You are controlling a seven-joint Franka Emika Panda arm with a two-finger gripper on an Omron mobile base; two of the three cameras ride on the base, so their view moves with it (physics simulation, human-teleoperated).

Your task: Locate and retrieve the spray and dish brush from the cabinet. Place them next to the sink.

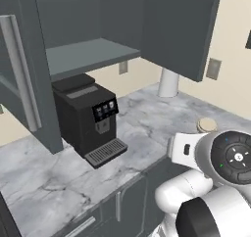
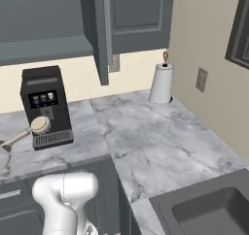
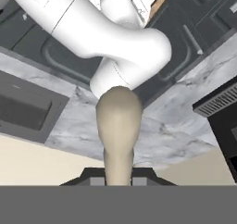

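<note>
My gripper (image 3: 118, 177) is shut on the thin tan handle of the dish brush (image 3: 118, 114), whose rounded head points away from the hand. In the right base view the dish brush (image 2: 39, 125) hangs in front of the coffee machine, above the counter's front edge. Its round head (image 1: 207, 125) peeks over my white arm in the left base view. The cabinet (image 1: 93, 55) stands open above the counter, its grey shelf bare where I can see it. The sink (image 2: 209, 209) lies at the lower right, well to the right of the brush. The spray is out of view.
A black coffee machine (image 1: 88, 118) stands on the marble counter (image 2: 146, 132) under the cabinet. A white paper-towel roll (image 2: 161, 82) stands against the back wall in the corner. The open cabinet door (image 1: 27, 74) with its bar handle juts out at the left.
</note>
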